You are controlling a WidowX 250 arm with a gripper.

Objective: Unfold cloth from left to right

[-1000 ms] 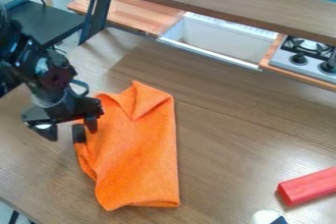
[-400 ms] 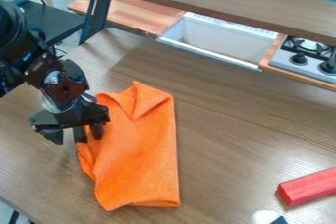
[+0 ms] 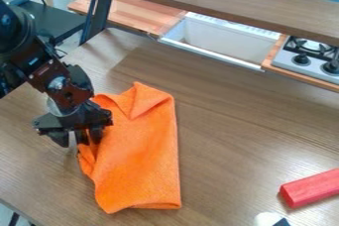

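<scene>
Orange cloth (image 3: 136, 163) flat on the brown table (image 3: 232, 131), near the left side of the view, with a pointed flap (image 3: 144, 103) turned down at the top and small bumps down the left edge (image 3: 91, 169). Still folded, by the look of it, so most of the job likely left to do. Right at the upper part of that left edge, the black gripper (image 3: 78, 138), down low, with fingers (image 3: 96, 133) spread apart and not clenched. No telling from here about any cloth between the tips. Step in hand, as a guess: getting hold of the left edge. For a good grab, go low but don't push hard on the table. Try to catch just the top layer, with enough cloth for a firm pinch. Then close, lift a little, and check for a loose bottom layer. After that, swing the edge over to the right, slow and low, and lay down flat before letting go. Too small a pinch, and maybe a slip; too deep, and maybe a drag of the whole soft pile. Farther out, to the lower right, a red block (image 3: 311, 188), well apart from the cloth. Up past the table, a white sink (image 3: 218, 41) and a stove (image 3: 310, 59).
</scene>
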